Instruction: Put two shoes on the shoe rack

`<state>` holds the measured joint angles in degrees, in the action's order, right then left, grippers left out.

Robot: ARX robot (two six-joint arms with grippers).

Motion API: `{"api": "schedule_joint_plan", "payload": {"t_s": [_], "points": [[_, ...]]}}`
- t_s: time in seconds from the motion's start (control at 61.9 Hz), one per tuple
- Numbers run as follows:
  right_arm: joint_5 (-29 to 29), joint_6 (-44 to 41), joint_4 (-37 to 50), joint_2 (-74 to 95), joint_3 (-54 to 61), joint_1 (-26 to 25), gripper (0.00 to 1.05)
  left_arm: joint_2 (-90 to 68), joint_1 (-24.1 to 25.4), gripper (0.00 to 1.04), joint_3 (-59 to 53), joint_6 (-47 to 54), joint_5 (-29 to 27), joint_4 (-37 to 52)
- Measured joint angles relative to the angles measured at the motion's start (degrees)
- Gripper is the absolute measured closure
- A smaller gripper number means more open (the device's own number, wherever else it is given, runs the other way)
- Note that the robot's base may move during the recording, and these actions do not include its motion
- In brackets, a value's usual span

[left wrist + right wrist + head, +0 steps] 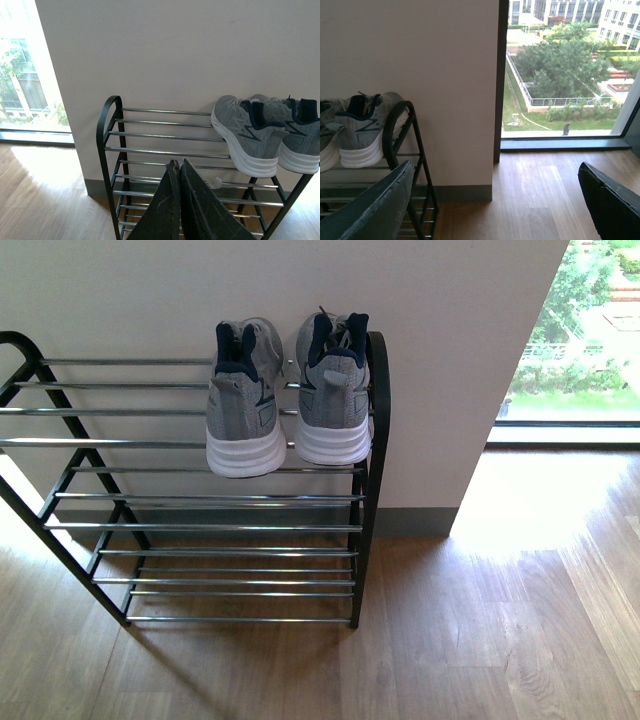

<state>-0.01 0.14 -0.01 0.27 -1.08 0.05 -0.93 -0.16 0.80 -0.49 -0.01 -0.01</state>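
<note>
Neither the left pincer [176, 164] nor the right pincer [495, 167] carries a shoe, and that fits how the task stands. The left sneaker [245, 405] and the right sneaker [335, 390], both grey knit with white soles and navy lining, sit on the top tier of the shoe rack [200, 527] at its right end; they stand side by side and close together, toes toward the wall [450, 340] and heels outward, soles across the chrome bars; the right one is hard beside the rounded black side piece; whether the two touch each other I cannot tell. No other shoe shows in any view. By my judgement the task is not done, two shoes being still on the rack; both are left to be taken off it.

In its wrist view the left pincer is clenched; its two dark fingers [200, 210] press together to the tip with nothing between them; it hangs in front of the rack's middle tiers and seems to touch no bar, though the view cannot settle that; the sneakers are well apart from it.

The right pincer is released and spread wide; its fingers [370, 210] sit at opposite edges of its view, with only the wooden floor [540, 190], the wall and the window [560, 75] between them; it grasps nothing and touches nothing; the rack's side piece and the right sneaker show beyond one finger. Neither arm appears in the front view.
</note>
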Motion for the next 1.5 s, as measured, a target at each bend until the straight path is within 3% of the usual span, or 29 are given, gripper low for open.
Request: {"api": "schedule_joint_plan", "payload": {"t_s": [0.517,1.502], "points": [[0.02,0.02,0.00,0.00,0.00,0.00,0.09,0.04,0.00,0.09,0.00,0.02,0.00,0.00],[0.04,0.02,-0.02,-0.02,0.00,0.00,0.09,0.04,0.00,0.09,0.00,0.11,0.00,0.00]]}}
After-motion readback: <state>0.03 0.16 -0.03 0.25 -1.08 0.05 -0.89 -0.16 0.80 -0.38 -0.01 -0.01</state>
